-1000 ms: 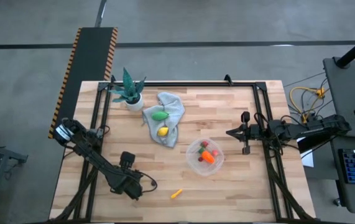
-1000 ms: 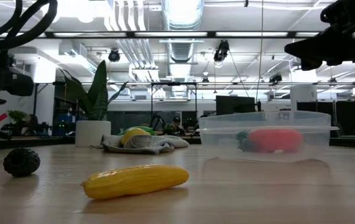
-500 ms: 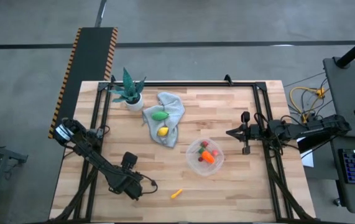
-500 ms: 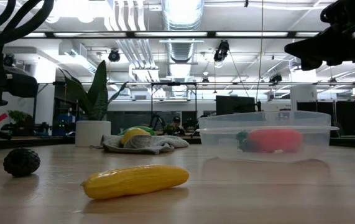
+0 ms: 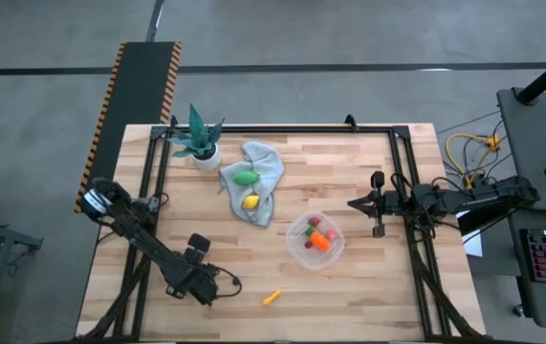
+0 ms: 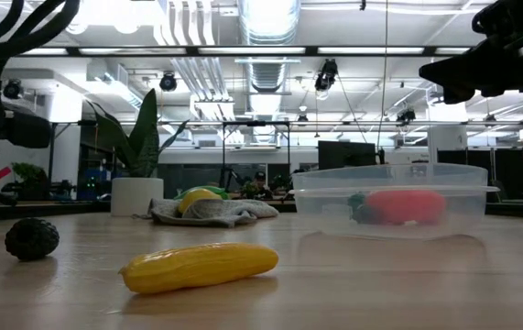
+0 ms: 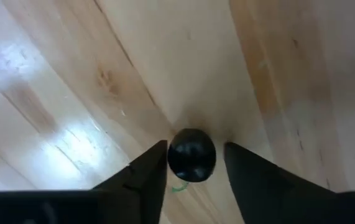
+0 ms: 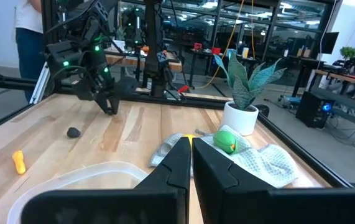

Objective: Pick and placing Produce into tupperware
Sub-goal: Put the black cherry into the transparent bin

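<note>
A dark berry (image 7: 191, 154) lies on the wooden table near its front left, also visible in the low view (image 6: 32, 238). My left gripper (image 5: 206, 290) is near the table top at another dark round thing, pointing down and open, with one finger on each side of that thing in the left wrist view. The low view shows no finger down beside the berry. A yellow-orange sliver (image 5: 271, 297) lies near the front edge. The clear tupperware (image 5: 316, 241) holds an orange carrot (image 5: 321, 243) and small red pieces. My right gripper (image 5: 353, 204) waits shut and level at the table's right.
A grey cloth (image 5: 253, 182) at the back carries a green piece (image 5: 245, 177) and a yellow lemon (image 5: 250, 202). A potted plant (image 5: 199, 143) stands at the back left. Black frame rails (image 5: 404, 172) run along the table's sides.
My left gripper has come down a little to near the table top and rolled a little about its own pointing line. The berry, the sliver and the tupperware have not moved.
</note>
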Motion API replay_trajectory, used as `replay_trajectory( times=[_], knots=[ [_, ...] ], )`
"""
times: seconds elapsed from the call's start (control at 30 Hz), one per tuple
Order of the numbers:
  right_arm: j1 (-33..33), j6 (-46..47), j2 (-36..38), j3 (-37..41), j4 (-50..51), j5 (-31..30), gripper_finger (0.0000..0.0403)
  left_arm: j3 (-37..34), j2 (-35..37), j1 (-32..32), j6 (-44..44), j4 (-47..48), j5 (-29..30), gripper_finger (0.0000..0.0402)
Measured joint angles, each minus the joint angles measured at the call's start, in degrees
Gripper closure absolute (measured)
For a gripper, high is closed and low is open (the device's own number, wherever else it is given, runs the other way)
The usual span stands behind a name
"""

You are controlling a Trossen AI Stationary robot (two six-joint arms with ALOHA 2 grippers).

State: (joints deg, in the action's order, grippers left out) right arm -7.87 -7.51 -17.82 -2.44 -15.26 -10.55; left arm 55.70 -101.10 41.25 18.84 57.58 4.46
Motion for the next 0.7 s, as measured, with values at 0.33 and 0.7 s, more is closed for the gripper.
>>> replay_trajectory(
  times=[0.33, 0.7],
  knots=[
    [-0.01, 0.02, -0.04, 0.0, 0.02, 0.0, 0.0394, -1.92, -0.07, -0.02, 0.38, -2.53, -0.49, 0.032],
    [0.0, 1.07, -1.07, 0.0, 0.03, 0.02, 0.0394, 0.85, -0.11, -0.18, 3.31, 0.34, -0.44, 0.0317]
  ],
)
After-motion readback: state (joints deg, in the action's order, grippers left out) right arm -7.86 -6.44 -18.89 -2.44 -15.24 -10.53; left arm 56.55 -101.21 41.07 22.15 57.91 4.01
